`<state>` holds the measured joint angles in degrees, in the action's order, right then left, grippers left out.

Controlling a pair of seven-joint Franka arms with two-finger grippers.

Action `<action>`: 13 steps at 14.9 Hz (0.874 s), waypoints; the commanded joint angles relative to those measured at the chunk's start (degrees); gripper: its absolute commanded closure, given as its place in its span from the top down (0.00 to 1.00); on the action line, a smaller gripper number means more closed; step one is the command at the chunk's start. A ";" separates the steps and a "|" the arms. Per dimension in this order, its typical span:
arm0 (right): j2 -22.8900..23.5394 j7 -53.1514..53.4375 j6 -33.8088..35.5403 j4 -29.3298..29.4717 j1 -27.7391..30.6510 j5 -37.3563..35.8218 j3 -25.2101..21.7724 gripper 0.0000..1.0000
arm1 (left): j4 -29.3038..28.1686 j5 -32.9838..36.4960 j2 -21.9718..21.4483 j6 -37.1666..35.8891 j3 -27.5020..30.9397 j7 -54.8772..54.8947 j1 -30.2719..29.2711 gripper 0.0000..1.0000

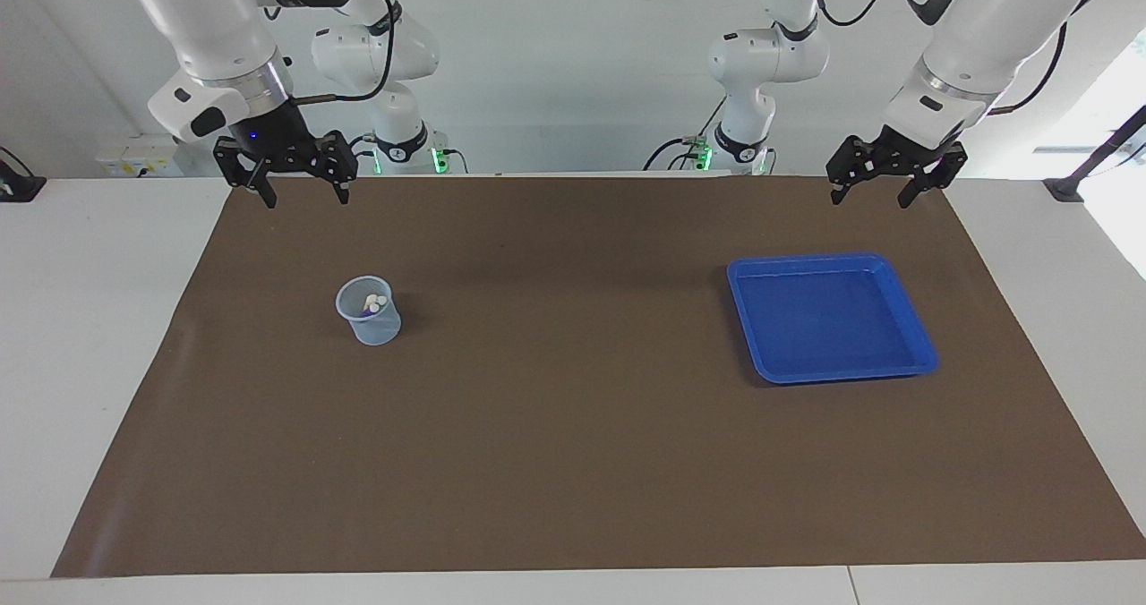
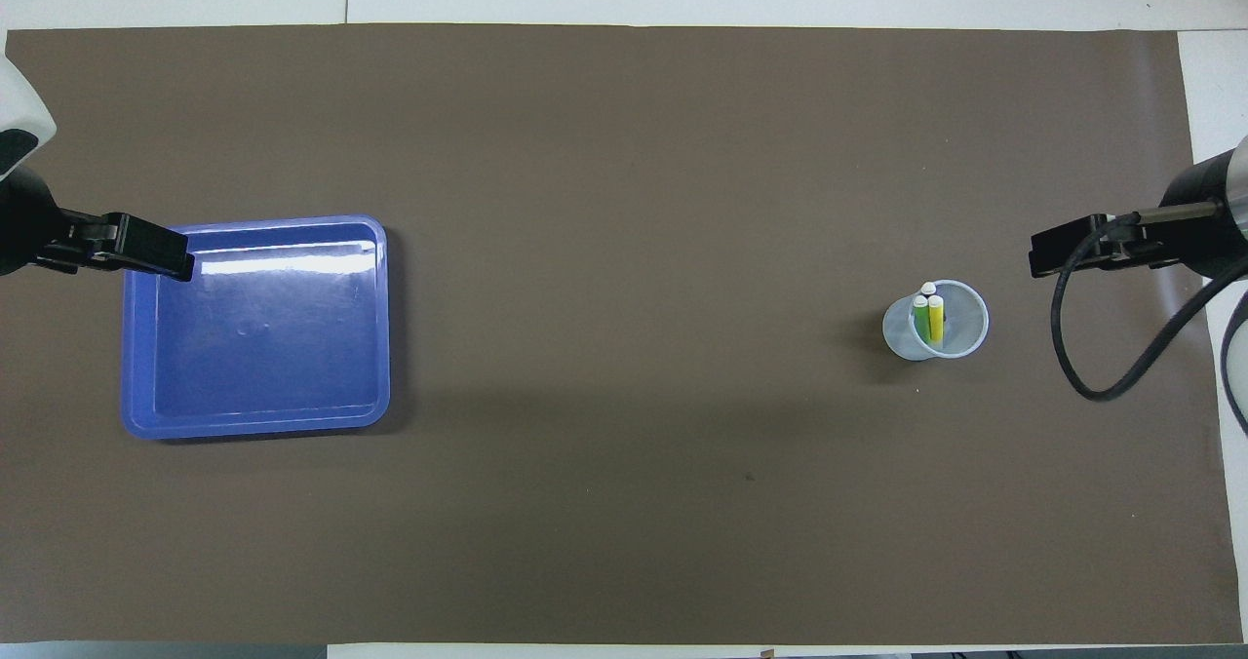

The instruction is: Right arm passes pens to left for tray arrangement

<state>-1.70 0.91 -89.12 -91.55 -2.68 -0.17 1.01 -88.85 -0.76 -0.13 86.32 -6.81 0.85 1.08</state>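
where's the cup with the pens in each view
Facing view: the cup stands on the brown mat in the picture's left half, below the right gripper, pale pen ends showing inside.
Overhead view: the cup sits in the picture's right half, at mid-height, with the pens upright in it.
Shared landmark: the blue tray, at the left arm's end of the table, on the opposite side of each picture from the cup.

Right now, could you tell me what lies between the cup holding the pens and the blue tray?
Nothing: between the cup and the tray only bare brown mat shows, clearest in the overhead view.
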 commanded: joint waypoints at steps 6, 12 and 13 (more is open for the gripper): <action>-0.76 0.76 0.79 -1.27 0.13 1.05 0.22 1.00 | -1.23 -0.65 -1.10 0.26 0.65 -0.41 0.41 1.00; -1.99 8.63 -2.71 -6.00 -0.05 -0.18 0.56 1.00 | -1.32 -0.65 -1.18 0.00 0.74 -0.50 0.24 1.00; -1.99 12.67 -4.38 -6.97 -0.22 -0.62 0.83 1.00 | -1.32 -0.65 -1.18 -0.36 0.74 -0.50 0.24 1.00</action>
<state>-1.98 7.17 -89.84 -94.41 -2.70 -0.22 1.17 -88.86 -0.76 -0.14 86.22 -6.78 0.74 1.08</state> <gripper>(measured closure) 0.000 0.000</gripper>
